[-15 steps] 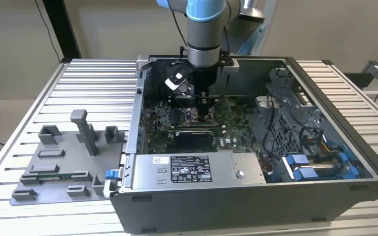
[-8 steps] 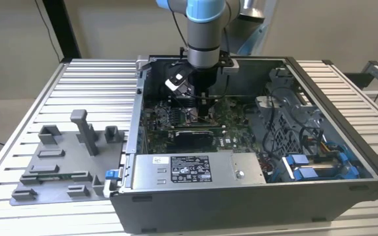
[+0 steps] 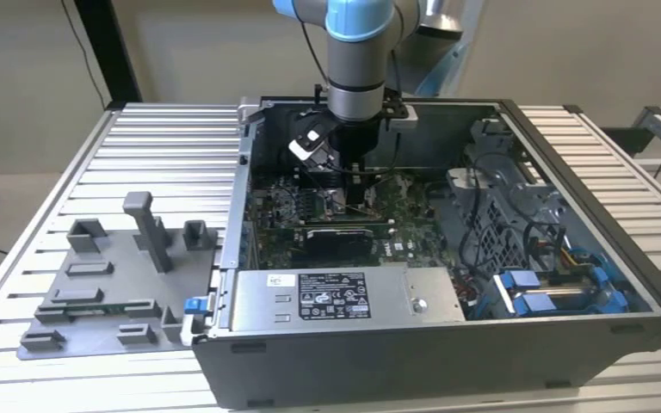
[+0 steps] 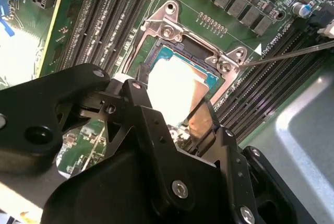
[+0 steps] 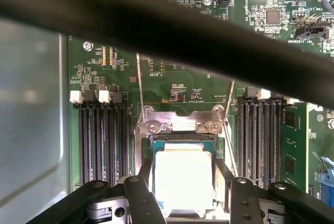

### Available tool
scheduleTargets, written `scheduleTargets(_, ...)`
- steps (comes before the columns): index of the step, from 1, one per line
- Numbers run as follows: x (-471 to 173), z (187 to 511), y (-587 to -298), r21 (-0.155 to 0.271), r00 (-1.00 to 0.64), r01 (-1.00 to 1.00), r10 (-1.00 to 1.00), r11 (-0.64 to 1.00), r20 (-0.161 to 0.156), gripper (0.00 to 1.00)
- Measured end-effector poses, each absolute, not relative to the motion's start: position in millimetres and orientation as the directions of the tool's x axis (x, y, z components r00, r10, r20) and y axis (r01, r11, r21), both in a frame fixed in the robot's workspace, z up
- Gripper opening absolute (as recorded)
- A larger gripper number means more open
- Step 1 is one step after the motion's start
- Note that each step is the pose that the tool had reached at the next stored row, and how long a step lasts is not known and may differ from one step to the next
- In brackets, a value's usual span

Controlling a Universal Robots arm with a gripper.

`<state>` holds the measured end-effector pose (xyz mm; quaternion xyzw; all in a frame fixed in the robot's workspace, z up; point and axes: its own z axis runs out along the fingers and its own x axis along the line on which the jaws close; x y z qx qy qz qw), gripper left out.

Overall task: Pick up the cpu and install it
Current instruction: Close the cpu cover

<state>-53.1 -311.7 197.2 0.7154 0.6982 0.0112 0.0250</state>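
Grey arm (image 3: pixel 354 90), blue joint (image 3: pixel 360 15), black pincer (image 3: pixel 360 205)

**Shiny bits and dull bits**

The cpu (image 5: pixel 182 174) top is smooth, v. shiny silver metal. Socket frame (image 5: pixel 180 126): bright bare metal. My gripper (image 4: pixel 173 99) looks matt black. Board (image 5: pixel 172 78) is glossy. Fixture (image 3: pixel 101 284): dull grey plastic. Table (image 3: pixel 606 163): ribbed metal.

Power supply (image 3: pixel 423 288), exterior view: black label (image 3: pixel 333 295) with rows of small print and symbols, too small to read. Board (image 5: pixel 177 78) (image 4: pixel 65 25), both wrist views: white silkscreen lettering beside chips, connectors and slots; tiny, none read with certainty. White triangle mark (image 4: pixel 257 49) printed on the board just beside a socket (image 4: pixel 172 25) corner, second wrist view. Cpu (image 5: pixel 182 174) top: glare, no marking legible.
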Motion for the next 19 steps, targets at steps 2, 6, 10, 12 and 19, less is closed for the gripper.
scheduleTargets(2, -53.0, 196.9, -311.7, 0.051, 0.025, 0.998, 1.000, -0.024, -0.019, 0.00)
scheduleTargets(6, -52.8, 196.3, -311.8, 0.051, 0.025, 0.998, 1.000, -0.024, -0.019, 0.00)
scheduleTargets(10, -52.7, 196.0, -312.1, 0.051, 0.024, 0.998, 1.000, -0.023, -0.019, 0.00)
scheduleTargets(12, -52.7, 195.9, -312.3, 0.051, 0.024, 0.998, 1.000, -0.023, -0.019, 0.00)
scheduleTargets(19, -52.7, 195.2, -313.2, 0.051, 0.023, 0.998, 1.000, -0.022, -0.019, 0.00)
